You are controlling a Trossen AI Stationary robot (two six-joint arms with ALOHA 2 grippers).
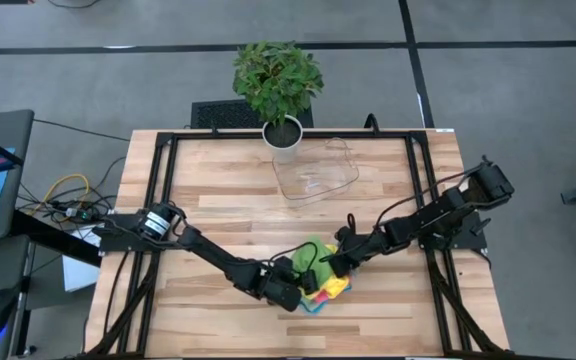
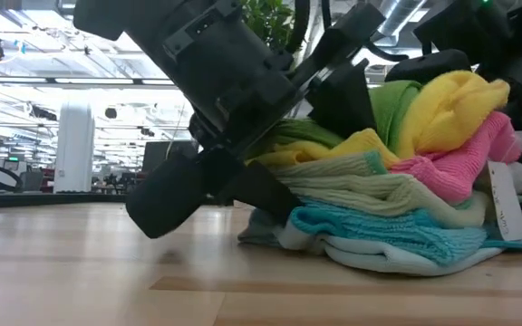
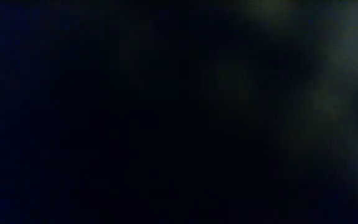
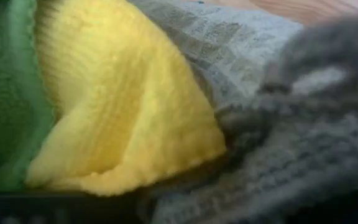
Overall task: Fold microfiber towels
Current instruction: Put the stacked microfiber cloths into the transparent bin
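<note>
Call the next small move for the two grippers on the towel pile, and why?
Probably close both and lift slightly. The left gripper and right gripper are both down in the towel pile; its green towel lies on top, folded.

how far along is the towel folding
The towels look folded already: they sit in one loose pile. Both grippers, left and right, are down in the pile, seemingly taking hold of the folded towels; whether either has a grip can't be seen. The folding looks about done.

Nubby cloth towels (image 2: 397,195), smooth wooden table (image 2: 107,272)
</note>
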